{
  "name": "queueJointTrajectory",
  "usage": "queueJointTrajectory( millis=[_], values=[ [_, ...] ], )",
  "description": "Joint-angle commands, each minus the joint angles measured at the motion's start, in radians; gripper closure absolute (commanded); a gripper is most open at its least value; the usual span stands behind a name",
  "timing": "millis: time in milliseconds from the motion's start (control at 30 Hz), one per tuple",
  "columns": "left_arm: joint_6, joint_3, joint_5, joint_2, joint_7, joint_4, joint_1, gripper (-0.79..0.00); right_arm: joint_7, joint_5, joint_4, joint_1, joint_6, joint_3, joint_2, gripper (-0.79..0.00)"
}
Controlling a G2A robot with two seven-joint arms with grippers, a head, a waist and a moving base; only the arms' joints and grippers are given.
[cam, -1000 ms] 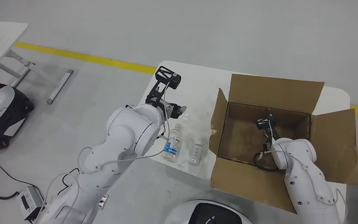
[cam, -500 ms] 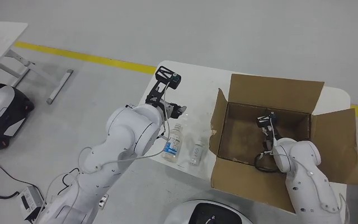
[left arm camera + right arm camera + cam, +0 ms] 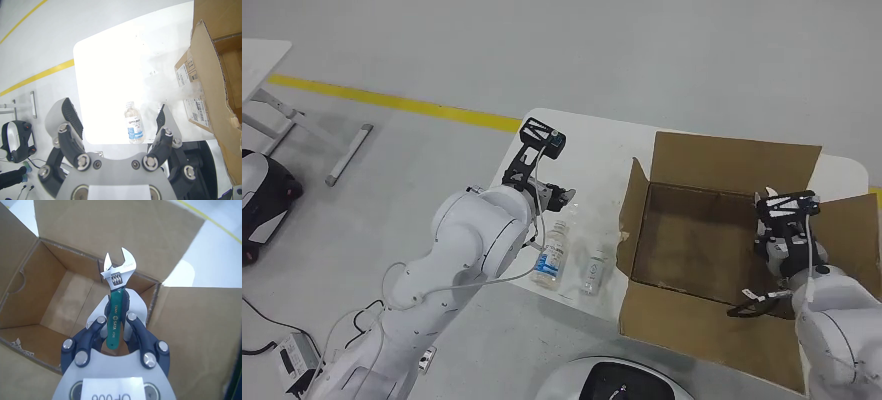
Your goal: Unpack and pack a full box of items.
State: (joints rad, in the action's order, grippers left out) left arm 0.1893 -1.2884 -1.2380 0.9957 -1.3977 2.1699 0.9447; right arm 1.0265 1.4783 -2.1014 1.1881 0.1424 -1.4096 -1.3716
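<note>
Box mouth: cardboard box (image 3: 682,320) open from above, floor bare, room to descend.
Flaps: rear flap (image 3: 732,165) folded outward and left flap (image 3: 634,210) tilted up, walling that side.
Right side: right gripper (image 3: 117,302) clamping adjustable wrench (image 3: 118,275) above it.
Table (image 3: 582,150): labelled bottle (image 3: 555,250) and smaller bottle (image 3: 594,268) lie near the front edge; open surface behind.

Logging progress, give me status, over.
Right tool shut on green-handled adjustable wrench over open cardboard box. Left tool open over white table. Nothing blocking.
</note>
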Motion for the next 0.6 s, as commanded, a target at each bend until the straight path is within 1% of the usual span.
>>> queueJointTrajectory(
  millis=[0, 67, 433, 567],
  values=[
    [0.0, 0.0, 0.0, 0.0, 0.0, 0.0, 0.0, -0.785, -0.023, -0.009, -0.069, 0.04, 0.023, -0.031, 0.005, 0.0],
    [0.0, 0.0, 0.0, 0.0, 0.0, 0.0, 0.0, -0.785, -0.037, 0.001, -0.098, 0.06, 0.047, -0.043, 0.008, 0.0],
    [0.0, 0.0, 0.0, 0.0, 0.0, 0.0, 0.0, -0.785, -0.037, 0.001, -0.098, 0.06, 0.047, -0.043, 0.008, 0.0],
    [0.0, 0.0, 0.0, 0.0, 0.0, 0.0, 0.0, -0.785, -0.085, -0.02, -0.119, 0.084, 0.017, -0.073, 0.01, 0.0]
  ],
)
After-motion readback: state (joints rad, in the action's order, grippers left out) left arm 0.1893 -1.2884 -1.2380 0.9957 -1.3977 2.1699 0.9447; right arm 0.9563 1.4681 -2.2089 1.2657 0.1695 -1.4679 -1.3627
